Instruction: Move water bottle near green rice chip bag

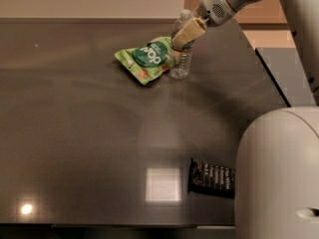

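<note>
Dark table (pixel 75 133) holds water bottle (pixel 180 66), end effector (pixel 187 33) at its neck.

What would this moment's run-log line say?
gripper: at water bottle upper part | bottle: upright on table, beside green rice chip bag | black bar: near front edge

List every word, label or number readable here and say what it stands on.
"pop": white letters on the dark green round logo of the green rice chip bag.
Black wrapped bar: white lettering, too blurred to read.
Water bottle: label too blurred to read; the gripper is at its upper part.
</note>
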`<state>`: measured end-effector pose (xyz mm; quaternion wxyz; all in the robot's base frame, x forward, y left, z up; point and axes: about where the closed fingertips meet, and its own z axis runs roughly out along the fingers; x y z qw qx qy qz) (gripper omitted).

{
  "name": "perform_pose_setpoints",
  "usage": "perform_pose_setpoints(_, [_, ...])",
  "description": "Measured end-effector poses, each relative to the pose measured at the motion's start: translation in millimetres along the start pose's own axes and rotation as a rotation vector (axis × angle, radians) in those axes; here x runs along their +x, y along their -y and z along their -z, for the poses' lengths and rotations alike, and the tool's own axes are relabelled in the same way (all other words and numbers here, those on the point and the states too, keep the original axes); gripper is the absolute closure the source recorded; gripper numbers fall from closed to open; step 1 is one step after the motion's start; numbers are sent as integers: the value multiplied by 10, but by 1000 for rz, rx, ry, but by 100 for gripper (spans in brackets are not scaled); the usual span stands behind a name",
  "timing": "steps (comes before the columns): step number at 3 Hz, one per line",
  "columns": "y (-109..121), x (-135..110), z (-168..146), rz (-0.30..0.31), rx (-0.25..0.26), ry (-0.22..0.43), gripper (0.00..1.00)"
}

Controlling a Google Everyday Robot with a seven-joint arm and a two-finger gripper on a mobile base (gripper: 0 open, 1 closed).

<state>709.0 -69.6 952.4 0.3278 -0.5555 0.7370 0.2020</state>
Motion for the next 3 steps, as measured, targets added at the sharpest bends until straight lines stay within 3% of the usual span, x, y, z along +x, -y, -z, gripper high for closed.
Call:
perform_pose_setpoints(1, [11, 17, -26, -1, -8, -5, 14])
perform_pose_setpoints(2, [1, 39, -40, 11, -21, -2, 0])
perform_pose_setpoints(3, [1, 38, -42, 11, -21, -2, 0])
